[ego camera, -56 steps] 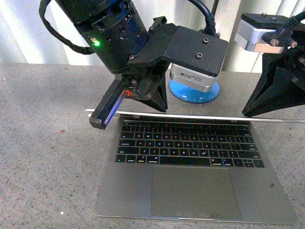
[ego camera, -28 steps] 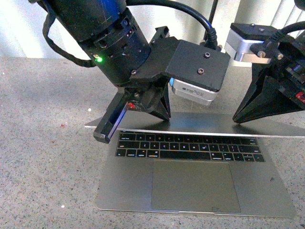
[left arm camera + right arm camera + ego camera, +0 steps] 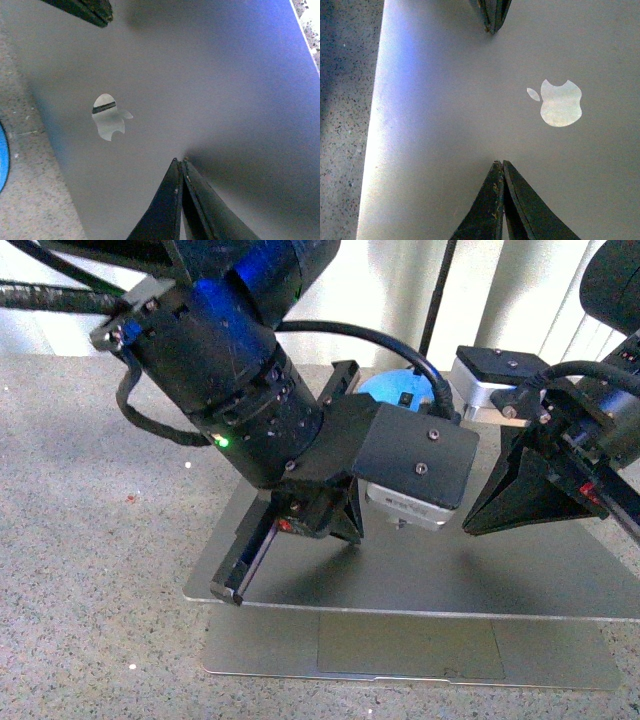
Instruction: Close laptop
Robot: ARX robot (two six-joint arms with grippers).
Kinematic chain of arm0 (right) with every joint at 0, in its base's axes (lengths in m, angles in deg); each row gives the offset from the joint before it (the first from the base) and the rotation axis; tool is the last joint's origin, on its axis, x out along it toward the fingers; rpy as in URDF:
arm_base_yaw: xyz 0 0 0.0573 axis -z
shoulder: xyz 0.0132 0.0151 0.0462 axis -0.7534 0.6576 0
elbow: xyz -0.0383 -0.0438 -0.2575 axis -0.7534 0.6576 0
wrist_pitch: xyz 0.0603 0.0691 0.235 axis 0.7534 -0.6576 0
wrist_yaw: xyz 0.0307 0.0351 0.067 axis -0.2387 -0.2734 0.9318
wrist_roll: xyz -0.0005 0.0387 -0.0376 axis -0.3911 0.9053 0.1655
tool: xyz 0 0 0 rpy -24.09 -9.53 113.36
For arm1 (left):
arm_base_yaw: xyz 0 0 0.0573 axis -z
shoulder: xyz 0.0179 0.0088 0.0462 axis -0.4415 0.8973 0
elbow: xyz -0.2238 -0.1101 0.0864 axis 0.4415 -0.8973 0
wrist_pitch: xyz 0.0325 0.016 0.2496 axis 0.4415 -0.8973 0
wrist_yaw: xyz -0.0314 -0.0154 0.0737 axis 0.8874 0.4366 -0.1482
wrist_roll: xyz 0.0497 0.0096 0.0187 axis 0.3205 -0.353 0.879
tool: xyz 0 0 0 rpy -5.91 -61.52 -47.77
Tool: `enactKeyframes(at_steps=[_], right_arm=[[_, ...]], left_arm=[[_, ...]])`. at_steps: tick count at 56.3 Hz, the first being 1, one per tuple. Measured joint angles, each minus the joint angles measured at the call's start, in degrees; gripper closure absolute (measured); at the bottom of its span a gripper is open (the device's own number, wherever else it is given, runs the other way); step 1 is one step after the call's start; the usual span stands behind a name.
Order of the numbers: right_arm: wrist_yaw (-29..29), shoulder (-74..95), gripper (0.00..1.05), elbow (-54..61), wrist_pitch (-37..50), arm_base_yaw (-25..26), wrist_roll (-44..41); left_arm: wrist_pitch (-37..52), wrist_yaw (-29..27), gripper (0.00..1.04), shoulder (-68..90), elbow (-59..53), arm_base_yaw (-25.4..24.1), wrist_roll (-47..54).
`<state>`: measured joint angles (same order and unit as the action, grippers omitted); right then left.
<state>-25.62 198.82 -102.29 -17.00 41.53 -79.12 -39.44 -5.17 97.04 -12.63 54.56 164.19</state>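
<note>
Silver-grey metal laptop (image 3: 450, 575) lies on the grey speckled stone counter (image 3: 90, 540) directly under both hands. Its lid is tilted low over the base but not yet shut. The keys are covered, and only the front strip of the base with the large grey trackpad (image 3: 410, 648) shows, nearer the camera than the hands.

The left hand (image 3: 345, 525) has its black fingers pressed together into a narrow wedge that holds nothing, the tip set on the lid's outer face. The right hand (image 3: 490, 515) is pinched shut in the same way and also rests its tip on the lid. The shiny apple logo (image 3: 561, 102) sits between the two tips.

The main risk I see is slipping. Pointed tips on smooth, sloping metal could skid toward the hinge or the free edge, scratching the lid or losing the push. If one hand leads the other, the thin lid could twist.

A hard final press once the lid meets the base could strain the screen. A long black bar (image 3: 240, 570) on the left hand hangs by the lid's corner, and I cannot tell whether it touches. It could catch the edge or nudge the whole laptop across the counter.
</note>
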Motion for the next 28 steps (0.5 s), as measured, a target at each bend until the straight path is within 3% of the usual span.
enactKeyframes(at_steps=[28], right_arm=[[-0.6,2.8,1.02,5.8,3.2,-0.7,0.5]], left_arm=[[5.5,0.8,1.01,3.2,-6.6,1.0,-1.4]])
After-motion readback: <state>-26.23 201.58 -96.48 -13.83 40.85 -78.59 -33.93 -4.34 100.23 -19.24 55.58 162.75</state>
